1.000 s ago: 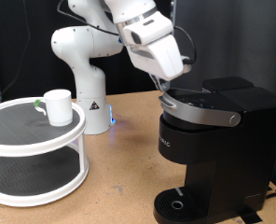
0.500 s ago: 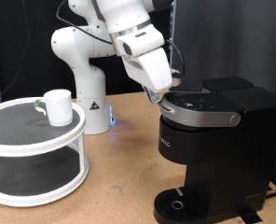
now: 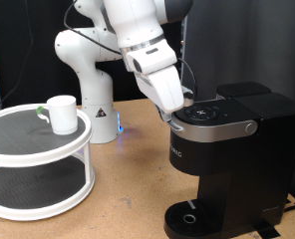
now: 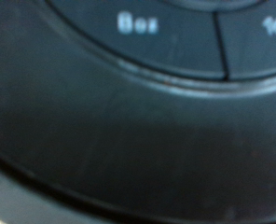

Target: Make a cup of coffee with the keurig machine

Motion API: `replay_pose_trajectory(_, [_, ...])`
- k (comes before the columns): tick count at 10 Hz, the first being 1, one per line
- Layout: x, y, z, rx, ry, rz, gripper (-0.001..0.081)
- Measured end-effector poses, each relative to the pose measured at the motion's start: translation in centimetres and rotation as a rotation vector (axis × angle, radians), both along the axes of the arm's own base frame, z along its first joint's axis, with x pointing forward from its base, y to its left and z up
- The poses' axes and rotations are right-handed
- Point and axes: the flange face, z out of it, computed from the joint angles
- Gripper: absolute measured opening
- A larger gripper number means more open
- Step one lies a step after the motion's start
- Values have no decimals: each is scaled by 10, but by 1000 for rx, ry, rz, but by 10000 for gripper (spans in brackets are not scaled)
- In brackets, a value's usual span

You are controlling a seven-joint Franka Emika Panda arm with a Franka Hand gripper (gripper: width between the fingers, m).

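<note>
White end effector [image 3: 169, 112] presses low at the lid edge of the keurig machine [image 3: 227, 149]; whether its fingers are apart, I cannot tell. This machine looks heavy and rigid. The cup [image 3: 60, 114], probably fragile ceramic, best taken by its rim or handle, waits on the round rack [image 3: 38, 159].

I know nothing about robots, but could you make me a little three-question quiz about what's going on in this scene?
1. True or false: the cup stands on the machine's drip tray.
2. The gripper is nearest to: A) the cup, B) the top of the keurig machine, C) the white two-tier stand.
3. Fill in: the wrist view shows a dark panel with a button marked "___".

Key:
1. False; the cup sits on the stand's top tier.
2. B.
3. 8oz, though blurred.
</note>
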Motion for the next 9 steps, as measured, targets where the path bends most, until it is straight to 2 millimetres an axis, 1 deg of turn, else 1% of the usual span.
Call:
replay_pose_trajectory(4, [1,0,0,-3,7,10,7])
replay_pose_trajectory(6, [2,-2,2,26,-8,11,7])
replay_pose_trajectory(8, [2,-7,10,83,-44,-4,7])
replay_pose_trajectory(9, [2,-7,19,112,-63,-12,7])
